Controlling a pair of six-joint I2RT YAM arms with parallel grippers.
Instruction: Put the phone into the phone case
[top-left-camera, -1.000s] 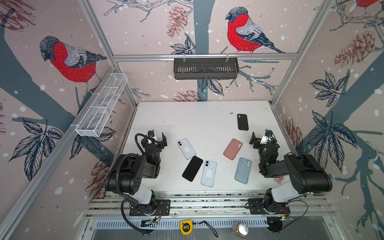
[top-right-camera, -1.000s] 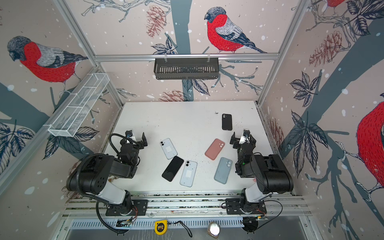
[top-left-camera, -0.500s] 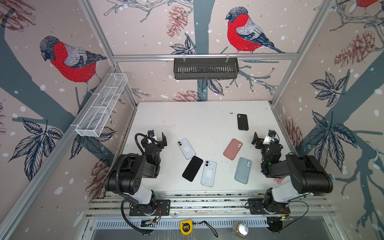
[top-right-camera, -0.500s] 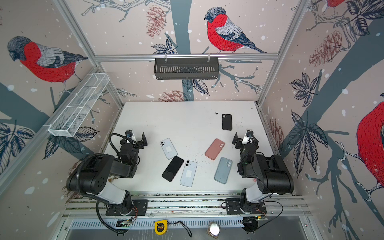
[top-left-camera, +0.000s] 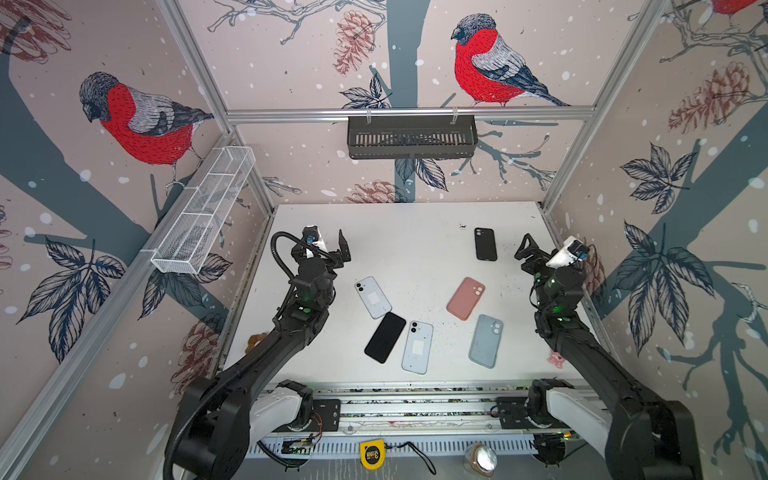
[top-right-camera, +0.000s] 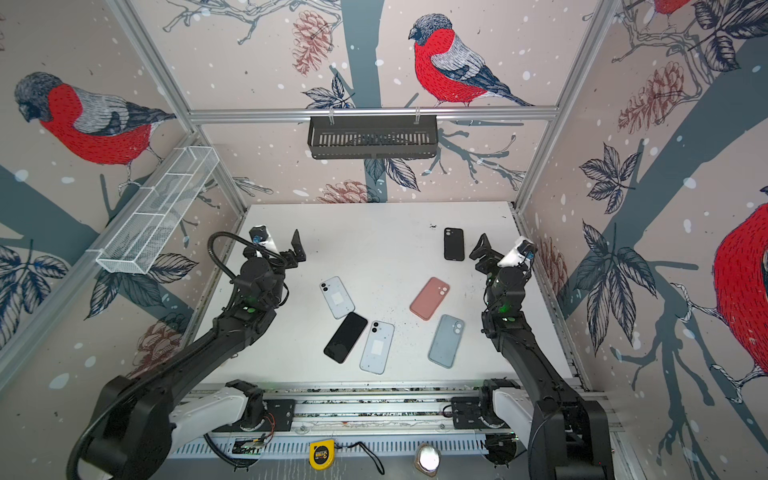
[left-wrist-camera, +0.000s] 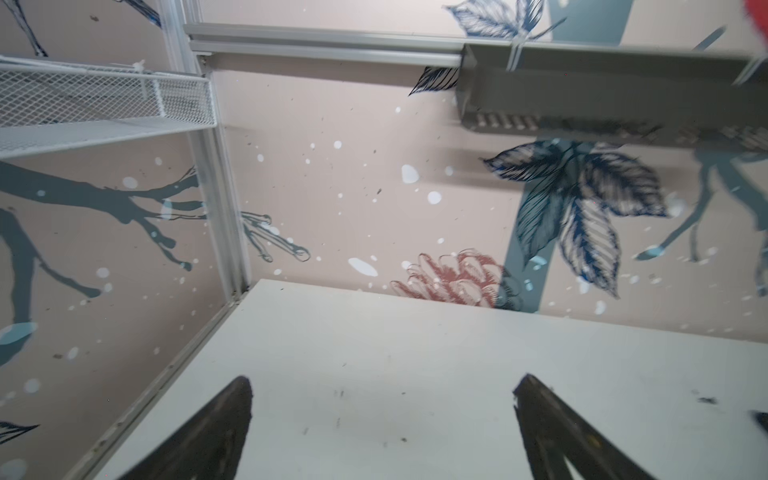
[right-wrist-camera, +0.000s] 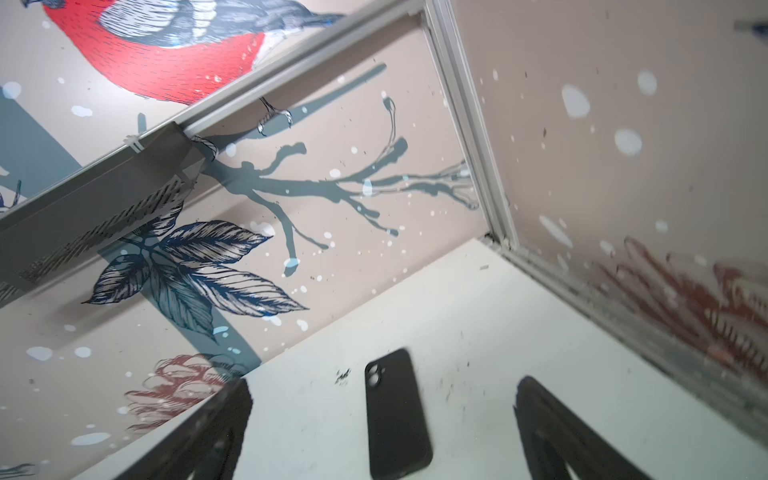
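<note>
Your white table (top-left-camera: 415, 224) holds a far pale phone (top-left-camera: 372, 297), black phone (top-left-camera: 385, 337), near pale phone (top-left-camera: 417, 346) (clustered, centre); right: pink case (top-left-camera: 466, 298), grey-blue case (top-left-camera: 486, 340); far right: black case (top-left-camera: 485, 244).

This is a robot lab cell: an aluminium frame (top-left-camera: 409, 113) holds bird-print panels (top-left-camera: 519, 50) round a white table (top-left-camera: 415, 249), with a left arm (top-left-camera: 286, 336) and right arm (top-left-camera: 577, 345) mounted on a rail (top-left-camera: 415, 409) along its front edge.
</note>
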